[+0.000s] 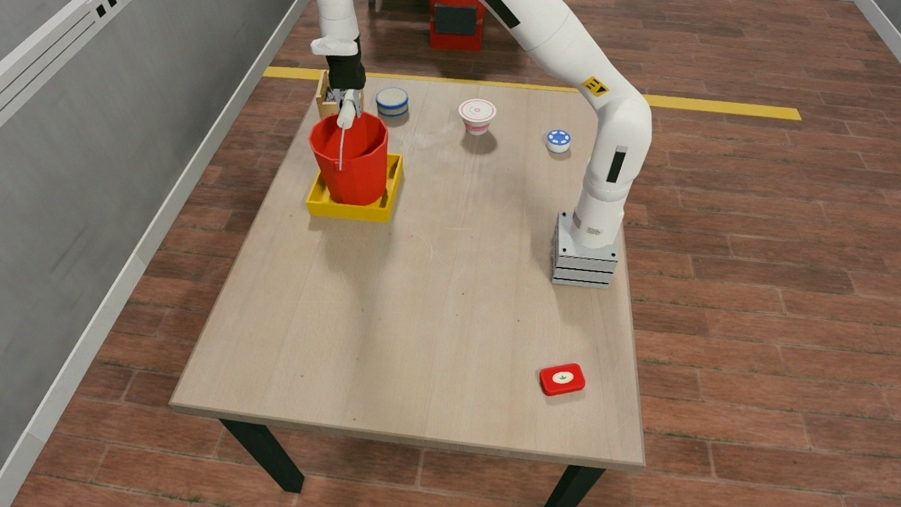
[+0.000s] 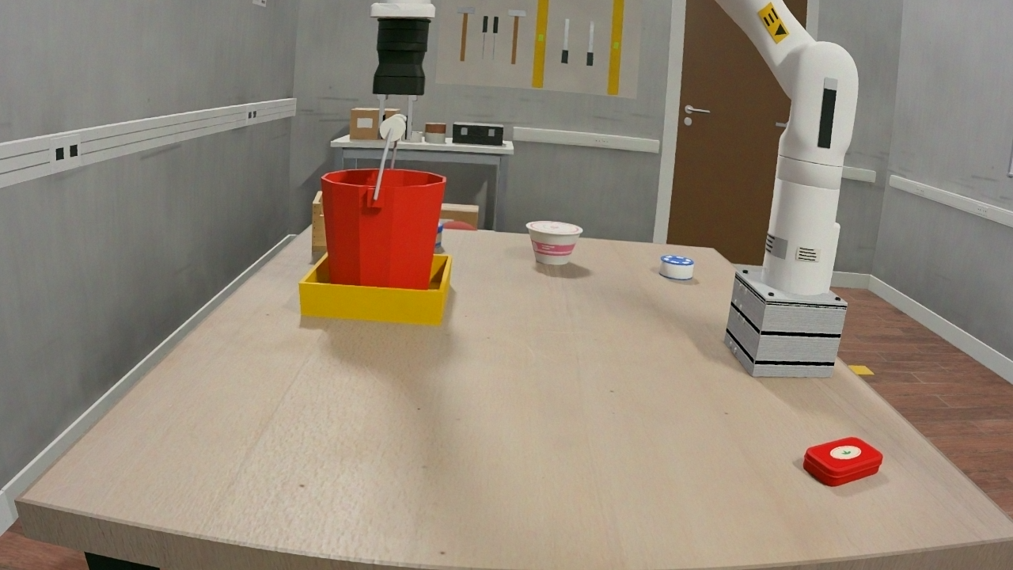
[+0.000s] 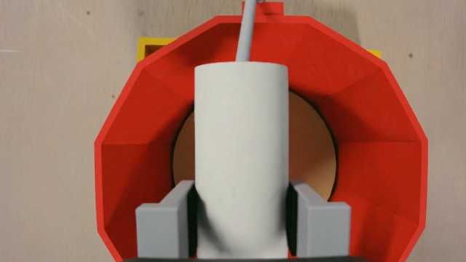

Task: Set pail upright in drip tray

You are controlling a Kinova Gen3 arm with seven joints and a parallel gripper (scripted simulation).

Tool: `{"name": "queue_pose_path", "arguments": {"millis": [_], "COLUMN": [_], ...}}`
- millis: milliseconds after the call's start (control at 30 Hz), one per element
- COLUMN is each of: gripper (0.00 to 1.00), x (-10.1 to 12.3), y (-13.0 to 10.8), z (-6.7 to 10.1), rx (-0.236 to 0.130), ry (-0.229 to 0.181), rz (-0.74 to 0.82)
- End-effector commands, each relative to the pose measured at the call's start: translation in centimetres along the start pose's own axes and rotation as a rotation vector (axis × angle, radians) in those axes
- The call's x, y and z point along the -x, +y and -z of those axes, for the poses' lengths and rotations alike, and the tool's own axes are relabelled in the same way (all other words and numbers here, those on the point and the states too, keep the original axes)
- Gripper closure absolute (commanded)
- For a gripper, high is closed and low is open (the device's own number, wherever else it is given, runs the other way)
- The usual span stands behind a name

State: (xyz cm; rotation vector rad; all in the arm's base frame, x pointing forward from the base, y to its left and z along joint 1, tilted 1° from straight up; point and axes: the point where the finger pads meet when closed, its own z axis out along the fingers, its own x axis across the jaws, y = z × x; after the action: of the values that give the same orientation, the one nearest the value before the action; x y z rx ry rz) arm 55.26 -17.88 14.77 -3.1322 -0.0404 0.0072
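The red pail (image 1: 349, 158) stands upright inside the yellow drip tray (image 1: 353, 205) at the table's far left; its lower part sits below the tray's walls, and I cannot tell whether its base touches the floor. It also shows in the exterior view (image 2: 382, 226), in the tray (image 2: 375, 291). My gripper (image 1: 347, 107) is right above the pail and shut on the white grip of the pail's handle (image 2: 391, 127). In the wrist view the two grey fingers clamp the white grip (image 3: 242, 145), with the pail's open mouth (image 3: 364, 138) below.
A wooden box (image 1: 324, 94) and a blue-banded round tin (image 1: 391, 101) stand just behind the tray. A white cup (image 1: 476, 115) and a small blue-white tub (image 1: 558, 140) are at the back. A red tin (image 1: 562, 379) lies front right. The arm's base (image 1: 584, 252) stands at the right edge.
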Motion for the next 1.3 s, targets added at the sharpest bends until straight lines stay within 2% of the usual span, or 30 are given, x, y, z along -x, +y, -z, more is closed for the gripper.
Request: {"name": "queue_pose_path", "arguments": {"millis": [0, 1267], "gripper": [1.0, 1.0], "x": [-0.06, -0.06], "y": [0.02, 0.02], "z": [-0.05, -0.69], "rx": [0.001, 0.001], "ry": [0.003, 0.003], "rz": [0.0, 0.0]}}
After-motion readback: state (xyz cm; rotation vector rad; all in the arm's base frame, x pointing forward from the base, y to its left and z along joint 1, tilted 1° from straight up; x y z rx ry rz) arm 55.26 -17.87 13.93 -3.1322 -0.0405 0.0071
